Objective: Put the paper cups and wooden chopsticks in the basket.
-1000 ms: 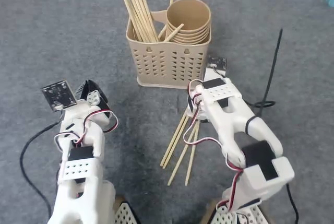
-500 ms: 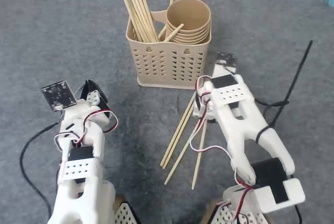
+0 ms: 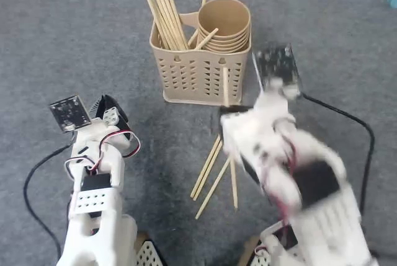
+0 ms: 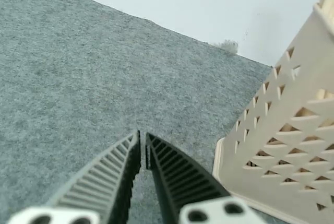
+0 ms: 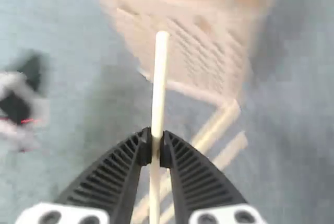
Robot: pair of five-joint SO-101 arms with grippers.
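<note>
Two arms at a grey mat (image 3: 74, 43). On the left, the left pincer (image 4: 142, 136) is parked low over the mat beside the basket (image 3: 198, 77). Its jaws are all but touching and hold nothing.

At centre back, the basket stands upright. It holds the stowed chopsticks (image 3: 164, 15) on its left side and the stacked paper cups (image 3: 224, 21) on its right, so the cups look done.

In front of the basket and slightly to the right, the loose chopsticks (image 3: 214, 168) lie fanned on the mat, about three, though the count is not certain.

On the right, the right pincer (image 5: 155, 132) is clamped on the held chopstick (image 5: 159, 78). The stick's free end points at the basket wall from just in front.

The step in hand looks like carrying one stick to the basket. The next move calls for lifting the tip above the rim, tilting it in over an open gap clear of the cups, then releasing. The loose sticks are left to pick up after that.
</note>
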